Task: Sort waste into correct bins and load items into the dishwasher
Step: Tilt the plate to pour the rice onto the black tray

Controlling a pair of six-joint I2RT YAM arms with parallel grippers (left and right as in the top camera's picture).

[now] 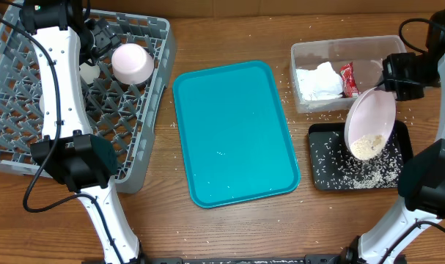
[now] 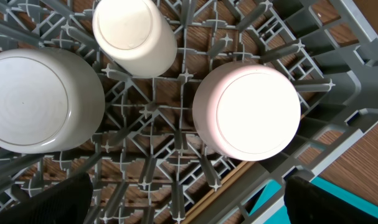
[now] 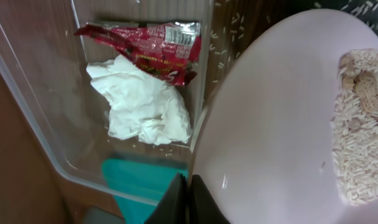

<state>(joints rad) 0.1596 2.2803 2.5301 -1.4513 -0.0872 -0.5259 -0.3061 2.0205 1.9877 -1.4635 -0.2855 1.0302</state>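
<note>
My right gripper [image 3: 189,199] is shut on the rim of a white plate [image 1: 370,117], tilted steeply over the black tray [image 1: 404,132]. Rice [image 1: 369,145] is heaped at the plate's low edge [image 3: 362,124], and rice grains lie in the tray. The clear tub [image 1: 310,53] holds the white napkin [image 1: 317,82] and red wrapper [image 1: 347,79]; both show in the right wrist view, napkin [image 3: 142,102] and wrapper [image 3: 148,46]. My left gripper [image 2: 189,214] is open above the grey dish rack [image 1: 17,95], over an upturned pale bowl [image 2: 248,112], white cup [image 2: 134,34] and another upturned white dish [image 2: 36,99].
The large teal tray [image 1: 233,132] lies in the middle of the wooden table. Loose rice grains are scattered around the tub and black tray [image 1: 332,116]. The left arm's base [image 1: 79,161] stands at the table's front edge.
</note>
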